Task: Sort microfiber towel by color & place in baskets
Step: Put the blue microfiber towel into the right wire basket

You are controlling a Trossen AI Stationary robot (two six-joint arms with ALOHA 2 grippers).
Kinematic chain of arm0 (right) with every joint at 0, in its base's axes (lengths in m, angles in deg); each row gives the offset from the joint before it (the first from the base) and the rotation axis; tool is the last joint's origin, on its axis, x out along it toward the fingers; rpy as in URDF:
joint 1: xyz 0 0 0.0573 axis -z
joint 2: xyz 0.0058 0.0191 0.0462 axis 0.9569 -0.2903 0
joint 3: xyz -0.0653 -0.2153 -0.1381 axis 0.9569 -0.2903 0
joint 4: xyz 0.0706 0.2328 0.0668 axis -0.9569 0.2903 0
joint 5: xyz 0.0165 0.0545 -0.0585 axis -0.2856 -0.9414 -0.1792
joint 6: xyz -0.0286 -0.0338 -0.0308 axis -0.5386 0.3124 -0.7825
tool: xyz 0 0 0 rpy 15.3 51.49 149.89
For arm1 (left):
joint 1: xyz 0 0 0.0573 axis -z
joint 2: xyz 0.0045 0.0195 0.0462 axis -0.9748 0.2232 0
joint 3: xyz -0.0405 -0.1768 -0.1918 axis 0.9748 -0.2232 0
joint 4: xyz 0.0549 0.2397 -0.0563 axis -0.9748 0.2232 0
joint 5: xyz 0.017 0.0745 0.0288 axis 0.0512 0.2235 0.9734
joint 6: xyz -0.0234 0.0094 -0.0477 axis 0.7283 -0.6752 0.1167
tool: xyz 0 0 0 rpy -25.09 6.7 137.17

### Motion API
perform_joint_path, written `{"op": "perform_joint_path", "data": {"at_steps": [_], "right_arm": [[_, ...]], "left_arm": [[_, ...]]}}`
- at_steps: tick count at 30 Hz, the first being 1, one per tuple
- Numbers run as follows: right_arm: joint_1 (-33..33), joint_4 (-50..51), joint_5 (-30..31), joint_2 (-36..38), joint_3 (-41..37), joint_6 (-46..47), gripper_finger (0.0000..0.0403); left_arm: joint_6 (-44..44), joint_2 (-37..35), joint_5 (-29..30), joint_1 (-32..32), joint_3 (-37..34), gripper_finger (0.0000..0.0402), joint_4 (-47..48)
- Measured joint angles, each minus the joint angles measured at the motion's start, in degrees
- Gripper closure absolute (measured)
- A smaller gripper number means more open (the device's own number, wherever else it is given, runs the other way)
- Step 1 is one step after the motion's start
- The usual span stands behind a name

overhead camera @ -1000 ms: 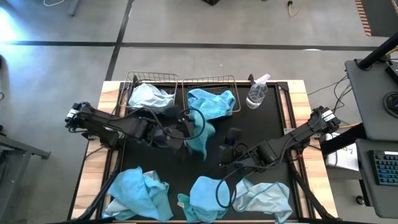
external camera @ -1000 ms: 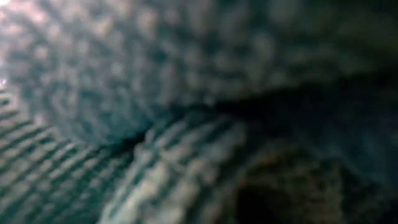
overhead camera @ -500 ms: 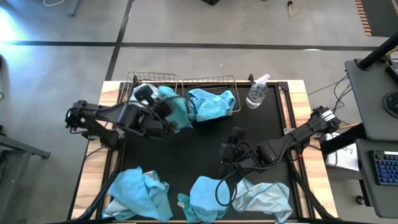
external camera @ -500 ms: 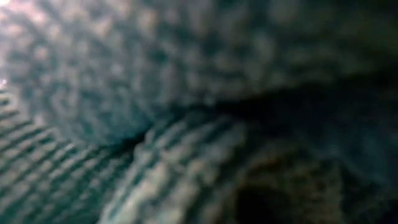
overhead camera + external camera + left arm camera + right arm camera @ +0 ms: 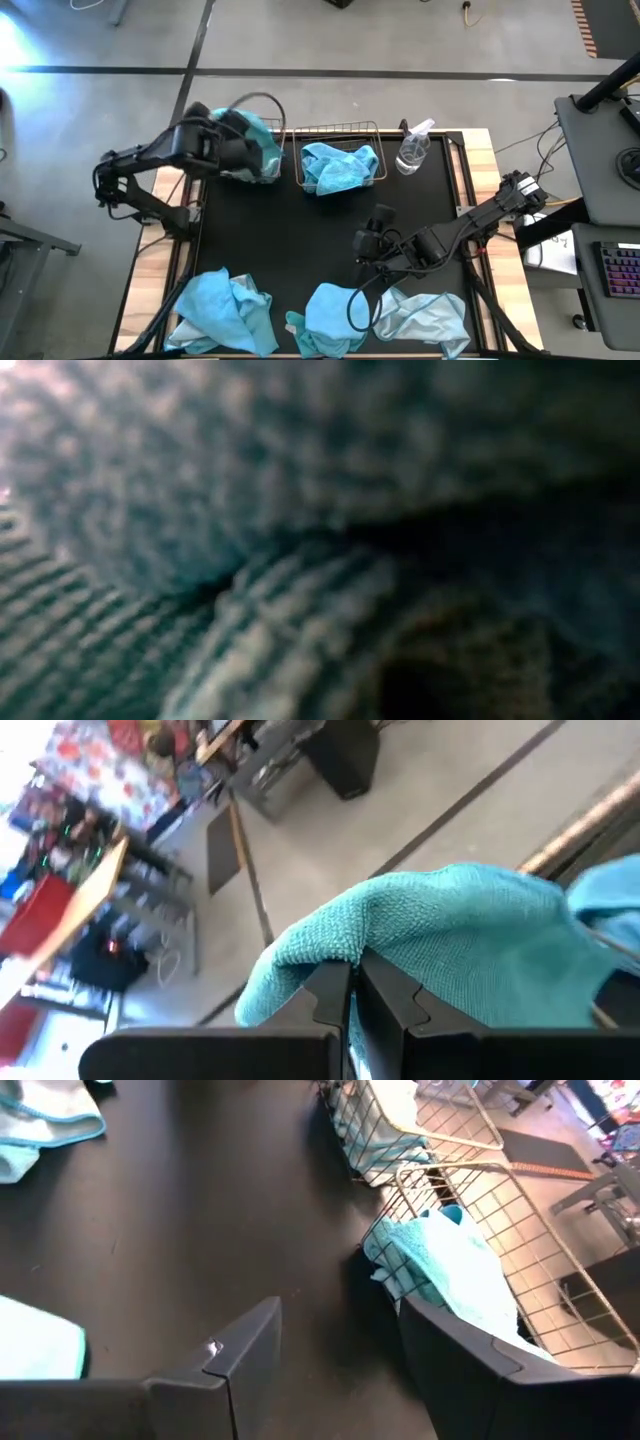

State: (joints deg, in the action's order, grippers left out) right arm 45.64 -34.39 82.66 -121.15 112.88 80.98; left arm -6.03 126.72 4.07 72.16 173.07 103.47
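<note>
On the black table mat (image 5: 300, 240), three towels lay along the near edge. The right basket (image 5: 338, 165) held a turquoise towel (image 5: 340, 166). The left gripper (image 5: 243, 140), jaws pinched on another turquoise towel (image 5: 450, 945), hung over the left basket (image 5: 262, 172). The right gripper (image 5: 372, 240) waited mid-table, jaws wide.

spray bottle (image 5: 412, 148): clear plastic with a white trigger head, standing at the far edge of the mat, just beside the right-hand wire bin
mat (image 5: 320, 235): black, covers most of the tabletop
table (image 5: 487, 170): light wood, shows as strips down both sides of the mat
floor (image 5: 330, 60): grey concrete with dark seam lines running across it
desk (image 5: 600, 160): dark one off to the right, with cables hanging beside it
keyboard (image 5: 621, 272): sits on that desk, at the picture's right edge
paper (image 5: 548, 243): white sheet lying between the table and the desk
room clutter (image 5: 90, 850): blurry shelves and colourful stuff in the left wrist view, can't really tell what it is
</note>
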Motion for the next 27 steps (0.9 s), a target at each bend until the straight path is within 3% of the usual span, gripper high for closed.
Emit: {"op": "perform_joint_path", "data": {"at_steps": [5, 12, 22, 27], "right_arm": [[0.0, 0.2, -0.8, 0.0, 0.0, 0.0, 0.0202], [0.0, 0.4, -0.8, 0.0, 0.0, 0.0, 0.0202], [0.0, 0.5, -0.8, 0.0, 0.0, 0.2, 0.0202], [0.0, 0.5, -0.8, 0.0, 0.0, 0.2, 0.0202]], "left_arm": [[0.0, -1.8, -1.6, -5.1, -0.1, 0.0401, 0.0], [-2.8, -1.4, -6.4, -5.5, -0.2, 0.0401, -3.5], [-19.3, 2.8, -17.0, -5.8, -0.2, 0.0401, -23.6], [-26.0, 5.1, -25.4, -7.5, -0.2, 0.0401, -33.8]]}}
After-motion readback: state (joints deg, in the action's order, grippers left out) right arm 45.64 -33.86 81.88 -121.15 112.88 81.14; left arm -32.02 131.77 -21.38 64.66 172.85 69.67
